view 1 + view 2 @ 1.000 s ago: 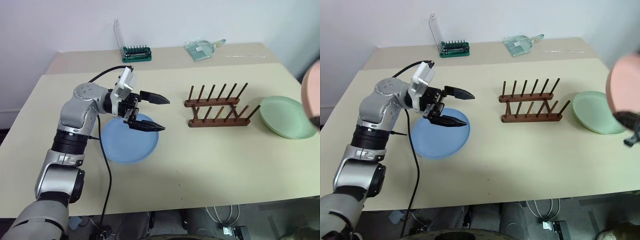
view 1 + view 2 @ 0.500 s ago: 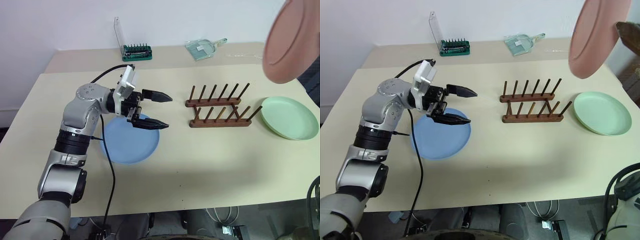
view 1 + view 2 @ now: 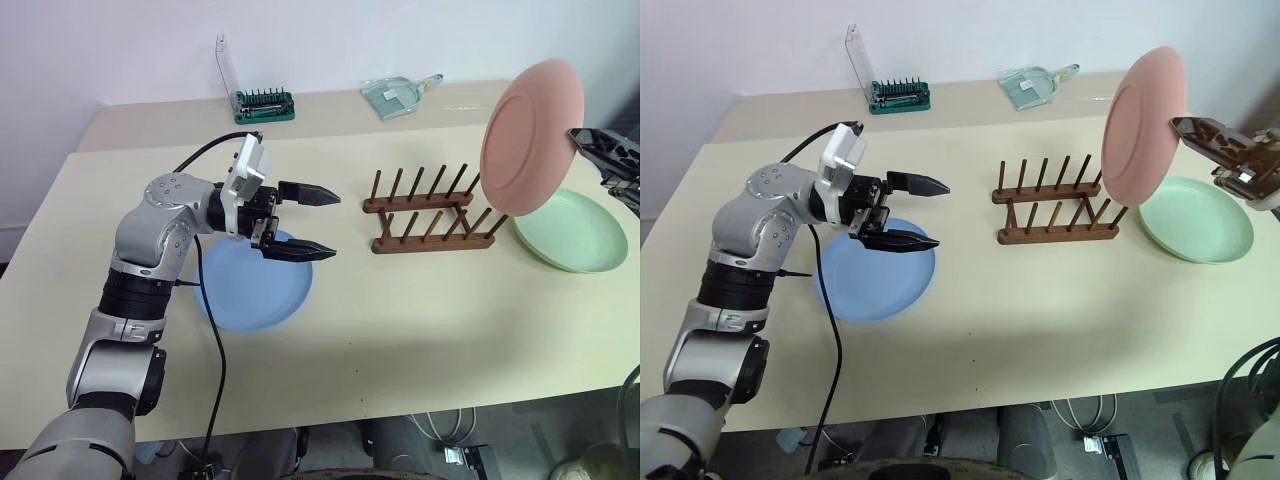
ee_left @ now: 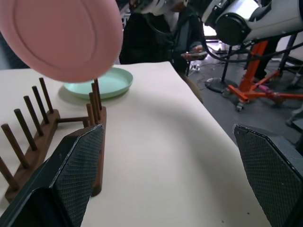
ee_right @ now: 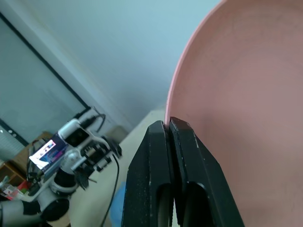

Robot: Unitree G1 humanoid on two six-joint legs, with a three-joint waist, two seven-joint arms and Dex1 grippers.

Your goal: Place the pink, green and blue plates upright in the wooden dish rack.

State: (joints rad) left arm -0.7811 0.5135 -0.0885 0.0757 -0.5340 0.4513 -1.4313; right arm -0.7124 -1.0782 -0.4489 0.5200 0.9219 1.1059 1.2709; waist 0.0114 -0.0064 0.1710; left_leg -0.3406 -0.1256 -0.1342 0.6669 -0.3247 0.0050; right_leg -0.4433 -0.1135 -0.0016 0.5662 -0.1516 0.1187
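Observation:
The pink plate (image 3: 530, 135) stands upright in the air over the right end of the wooden dish rack (image 3: 430, 215), its lower edge close to the last pegs. My right gripper (image 3: 588, 142) is shut on its right rim, and its fingers (image 5: 170, 165) pinch that rim in the right wrist view. To the right of the rack, the green plate (image 3: 572, 232) lies flat on the table. My left gripper (image 3: 336, 226) hovers open and empty, pointing towards the rack, above the right edge of the blue plate (image 3: 255, 285), which lies flat.
A green tool holder with a clear lid (image 3: 262, 103) and a clear scoop (image 3: 395, 97) sit at the table's far edge. A black cable (image 3: 215, 360) hangs from my left arm. Beyond the table's right end are a person (image 4: 180, 33) and an orange stand (image 4: 255, 90).
My right gripper has brought the pink plate in from the right edge, up and then down towards the rack's right end, turning it upright. The left arm stays put.

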